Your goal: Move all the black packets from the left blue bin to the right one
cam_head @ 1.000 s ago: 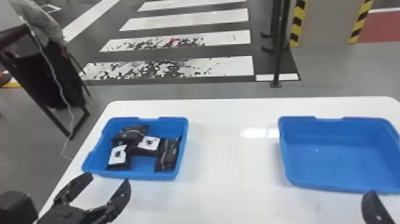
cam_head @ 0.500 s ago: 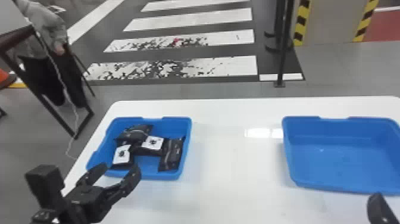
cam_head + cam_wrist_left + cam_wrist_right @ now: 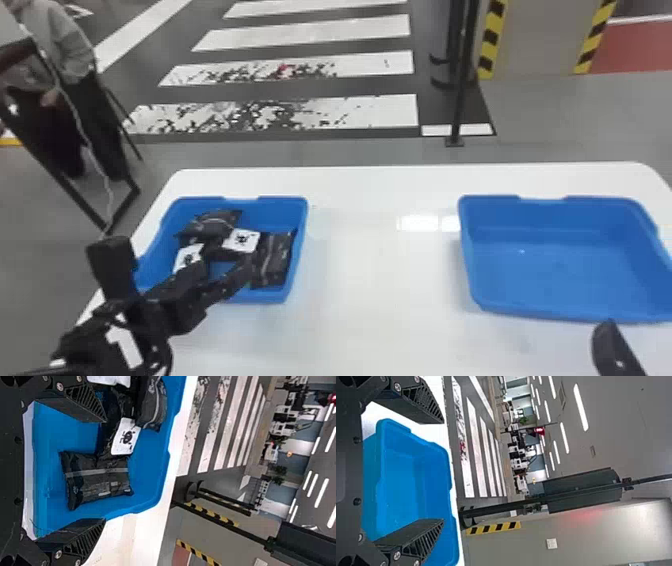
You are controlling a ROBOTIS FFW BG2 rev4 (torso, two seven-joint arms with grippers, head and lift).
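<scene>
Left black two-fingered gripper (image 3: 105, 470) stands wide open, empty, at the left blue plastic bin (image 3: 147, 469); a creased black film packet (image 3: 97, 481) lies inside. Packet judged light, soft, somewhat slippery — firm grip advised across its middle.

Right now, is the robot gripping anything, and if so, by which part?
Nothing is held: the left gripper stands open near the black packets, the right gripper open and empty.

Bins (image 3: 540, 260): smooth plastic | table (image 3: 380, 280): glossy | packets (image 3: 97, 479): wrinkled, slight sheen
</scene>
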